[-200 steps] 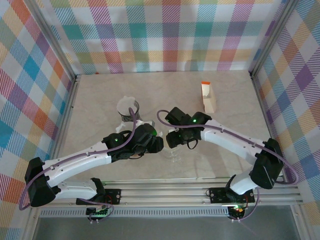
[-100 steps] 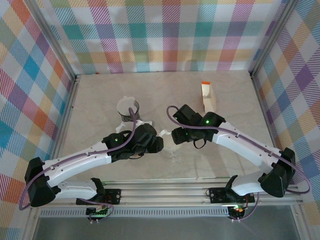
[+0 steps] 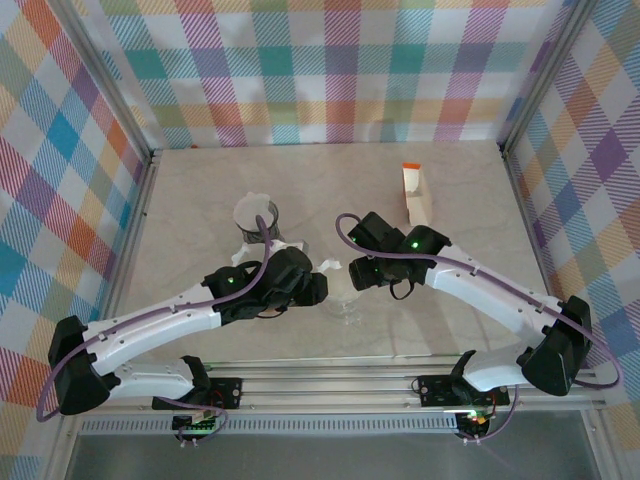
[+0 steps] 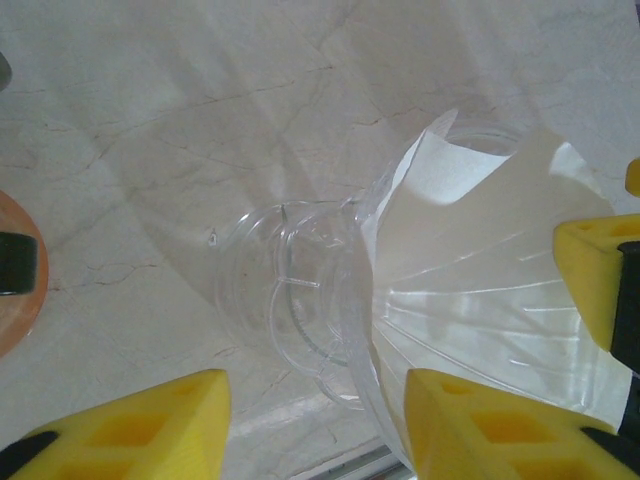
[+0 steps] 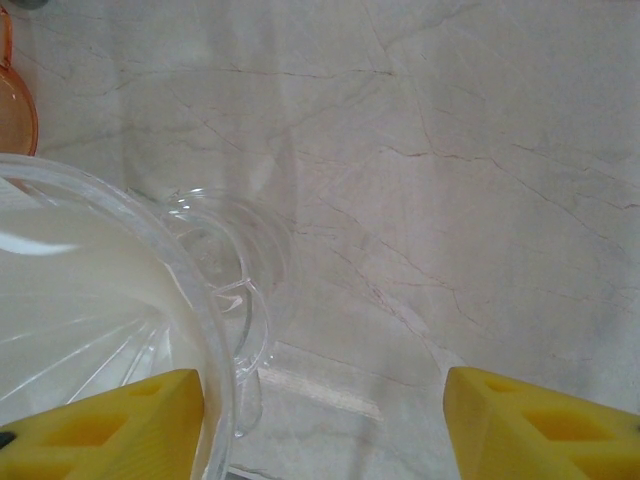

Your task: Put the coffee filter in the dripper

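The clear plastic dripper (image 3: 346, 302) stands on the marble table between the two arms. The white paper coffee filter (image 4: 480, 270) sits inside its cone, with one pointed edge sticking up above the rim. My left gripper (image 4: 315, 400) is open; the dripper's (image 4: 300, 300) rim and handle lie between its yellow fingers, close to the right one. In the top view the left gripper (image 3: 318, 290) is at the dripper's left. My right gripper (image 5: 325, 400) is open on the other side, its left finger beside the rim of the dripper (image 5: 225, 250), and the filter (image 5: 70, 290) shows white inside.
A glass server (image 3: 256, 220) stands behind the left gripper. An orange and white box (image 3: 416, 193) lies at the back right. An orange round object (image 4: 15, 280) sits at the left edge of the left wrist view. Checkered walls and metal rails enclose the table.
The right gripper has drawn back to the right, away from the dripper. The left gripper's jaws have parted a little. The filter stays in the cone.
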Robot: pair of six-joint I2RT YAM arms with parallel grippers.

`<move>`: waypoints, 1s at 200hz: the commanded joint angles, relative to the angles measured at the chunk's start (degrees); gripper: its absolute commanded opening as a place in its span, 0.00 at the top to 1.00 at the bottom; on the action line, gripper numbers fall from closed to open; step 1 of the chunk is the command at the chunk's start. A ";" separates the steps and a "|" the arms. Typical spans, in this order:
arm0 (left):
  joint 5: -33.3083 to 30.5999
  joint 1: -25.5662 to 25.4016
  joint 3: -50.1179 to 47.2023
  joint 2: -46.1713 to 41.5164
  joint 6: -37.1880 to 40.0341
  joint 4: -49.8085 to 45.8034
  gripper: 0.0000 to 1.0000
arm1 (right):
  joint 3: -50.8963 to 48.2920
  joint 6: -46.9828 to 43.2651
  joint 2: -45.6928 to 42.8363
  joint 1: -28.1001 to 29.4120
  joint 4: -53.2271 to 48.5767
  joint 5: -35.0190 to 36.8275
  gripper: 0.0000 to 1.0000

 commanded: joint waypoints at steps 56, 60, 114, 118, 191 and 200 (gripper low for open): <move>1.70 3.20 -1.12 -2.80 -0.53 3.53 0.42 | -0.12 0.75 -0.89 -0.27 -0.47 -0.62 0.37; 2.00 3.33 -1.14 -2.63 -0.56 3.65 0.42 | -0.12 0.76 -0.90 -0.30 -0.51 -0.58 0.37; 1.87 3.87 -0.99 0.04 -0.57 1.60 0.54 | -0.05 0.96 -1.01 -0.32 -0.53 -0.98 0.37; 1.91 3.87 -1.11 0.16 -0.67 1.54 0.55 | -0.03 0.95 -0.97 -0.29 -0.57 -1.02 0.37; 2.40 3.87 -1.56 0.10 -0.63 1.02 0.56 | 2.99 -2.31 -0.45 -0.26 1.70 -6.07 0.30; 2.48 3.88 -1.55 0.22 -0.63 1.11 0.56 | 3.59 -2.56 0.35 -0.29 1.94 -6.95 0.29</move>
